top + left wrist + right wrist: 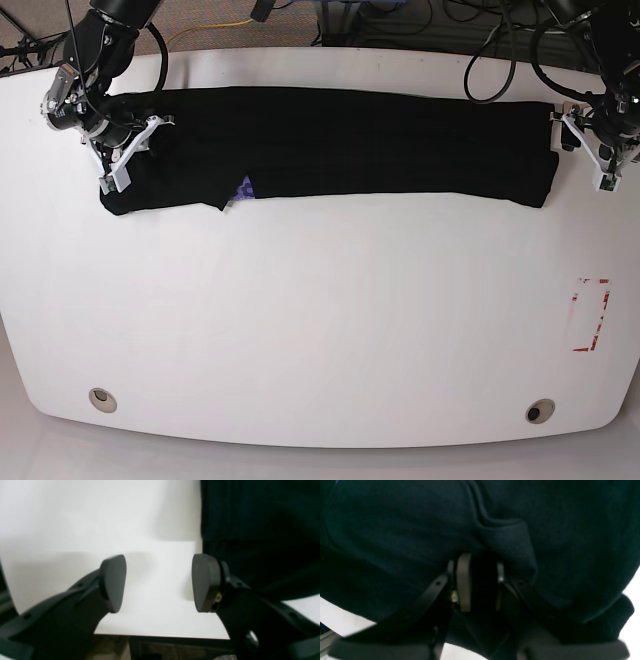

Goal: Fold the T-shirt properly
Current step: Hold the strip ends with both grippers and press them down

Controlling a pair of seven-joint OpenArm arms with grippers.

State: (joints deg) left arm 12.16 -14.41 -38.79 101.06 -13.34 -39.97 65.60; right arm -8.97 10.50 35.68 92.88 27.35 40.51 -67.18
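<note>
Two grippers noted: our left gripper (159, 583) hangs released beside the T-shirt (340, 145); our right gripper (480, 580) pinches its fabric.

Bright even overhead light, soft shadows, blurry wrist views

Left pincer (159, 583) gapes wide; right pincer (480, 582) narrowly parted.

white rounded surface (320, 330) carries black t-shirt (380, 145) folded into long band across far side, small purple print patch showing at lower fold edge. red dashed rectangle mark (590, 315) near right edge. two round holes (101, 398) along near edge.
</note>
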